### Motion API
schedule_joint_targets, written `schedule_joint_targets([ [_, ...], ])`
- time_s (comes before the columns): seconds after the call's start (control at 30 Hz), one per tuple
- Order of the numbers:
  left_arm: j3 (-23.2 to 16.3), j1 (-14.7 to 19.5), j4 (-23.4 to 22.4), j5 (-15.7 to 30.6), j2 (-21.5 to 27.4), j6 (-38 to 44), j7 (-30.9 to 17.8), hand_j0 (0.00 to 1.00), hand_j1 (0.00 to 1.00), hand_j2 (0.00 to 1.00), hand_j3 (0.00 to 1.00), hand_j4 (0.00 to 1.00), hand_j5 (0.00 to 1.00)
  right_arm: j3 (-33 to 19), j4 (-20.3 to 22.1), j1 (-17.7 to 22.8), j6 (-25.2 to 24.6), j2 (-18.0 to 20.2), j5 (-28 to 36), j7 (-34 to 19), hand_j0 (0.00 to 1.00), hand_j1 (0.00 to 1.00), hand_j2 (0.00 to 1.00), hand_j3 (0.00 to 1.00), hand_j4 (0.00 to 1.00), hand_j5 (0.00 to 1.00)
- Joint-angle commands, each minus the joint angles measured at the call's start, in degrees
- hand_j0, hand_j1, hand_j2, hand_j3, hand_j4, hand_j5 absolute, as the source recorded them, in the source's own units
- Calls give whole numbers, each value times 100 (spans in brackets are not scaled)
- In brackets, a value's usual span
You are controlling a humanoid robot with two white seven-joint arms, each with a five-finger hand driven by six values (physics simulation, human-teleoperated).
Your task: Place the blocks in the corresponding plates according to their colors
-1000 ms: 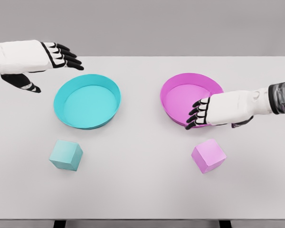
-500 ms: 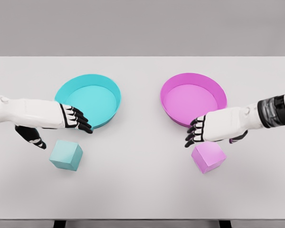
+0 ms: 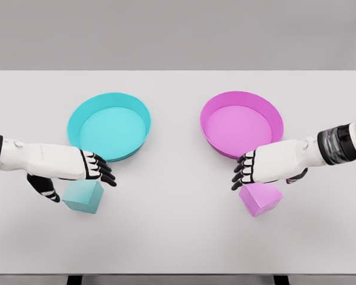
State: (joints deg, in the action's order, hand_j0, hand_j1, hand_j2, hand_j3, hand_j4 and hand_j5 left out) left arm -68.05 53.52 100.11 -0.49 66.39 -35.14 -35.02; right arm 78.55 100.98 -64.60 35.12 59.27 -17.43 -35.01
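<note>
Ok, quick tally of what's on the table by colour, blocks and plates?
Cyan: 2, the cyan plate and the cyan block.
Magenta: 2, the magenta plate and the magenta block.
Total: 4.

**Two robot hands over coloured blocks on a white table**

A white table [image 3: 178,237] filled the view under a grey backdrop. Toward its far edge sat two round plates: a cyan plate [image 3: 109,126] left of centre and a magenta plate [image 3: 241,123] right of centre, well apart. Nearer the front edge, a cyan block [image 3: 83,198] lay in front of the cyan plate, and a magenta block [image 3: 260,199] in front of the magenta plate. The left hand [image 3: 77,169], reaching in from the left edge, hovered over the cyan block with thumb and fingers spread. The right hand [image 3: 262,168], reaching in from the right edge, hung just above the magenta block, fingers loosely curled and holding nothing.
</note>
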Motion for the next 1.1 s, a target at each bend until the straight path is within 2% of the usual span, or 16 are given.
schedule_joint_targets([
  [0.0,11,0,-88,-13,-47,14,2,100,100,100,100,100,100,2,0,0,-12,-12,11,1,100,100,100,100,100,100],
  [0.5,55,-220,-273,-259,-47,14,2,100,100,100,100,100,100,28,18,-79,-12,-232,20,1,100,100,100,100,100,100],
  [0.67,64,-316,-396,-338,-135,14,2,100,100,100,100,100,100,143,9,-141,-12,-126,11,1,100,100,100,100,100,100],
  [1.07,64,-422,-650,-479,-346,14,2,100,100,100,100,100,100,318,18,-141,-12,-135,11,1,100,100,100,100,100,100],
])
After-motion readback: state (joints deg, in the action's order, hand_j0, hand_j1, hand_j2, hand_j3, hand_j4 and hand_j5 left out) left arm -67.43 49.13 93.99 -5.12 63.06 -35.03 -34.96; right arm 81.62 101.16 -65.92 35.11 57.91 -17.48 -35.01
